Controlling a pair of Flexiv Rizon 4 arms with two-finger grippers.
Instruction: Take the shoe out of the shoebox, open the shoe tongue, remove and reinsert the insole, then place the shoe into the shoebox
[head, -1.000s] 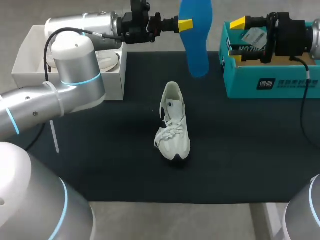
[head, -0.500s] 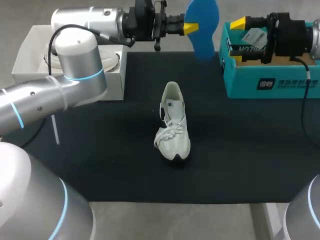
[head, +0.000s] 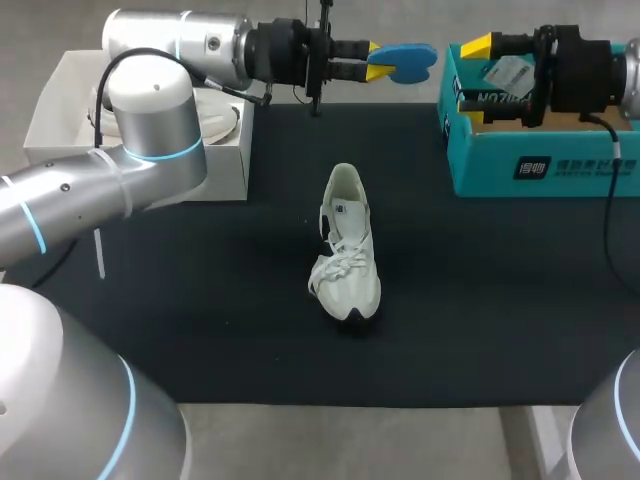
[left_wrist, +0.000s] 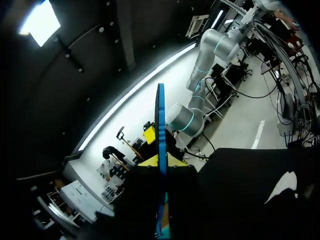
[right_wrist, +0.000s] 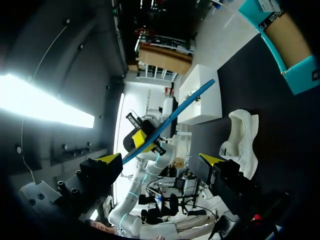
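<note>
My left claw (head: 372, 62) is closed partway along the blue insole (head: 408, 56), which it holds in the air over the far edge of the bench (head: 350, 440), one end pointing up. In the left wrist view the insole (left_wrist: 160, 130) appears edge-on, as a thin blue line between the yellow tips of the left claw (left_wrist: 161, 161). My right claw (head: 474, 80) is spread wide with nothing between its fingers, and it hangs over the far-left part of the teal shoebox. The box is open, with a brown cardboard interior. In the right wrist view, the insole (right_wrist: 172, 119) slants across the space ahead of the right claw (right_wrist: 160, 160). The white shoe (head: 347, 245) stands upright on its sole in the middle of the mat (head: 200, 300), heel toward the far side, laces loose, well apart from both boxes. An open white box (head: 60, 110) sits at the far left corner, partly behind my left arm. A black mat covers most of the grey bench, and nothing stands between the shoe and either claw.
</note>
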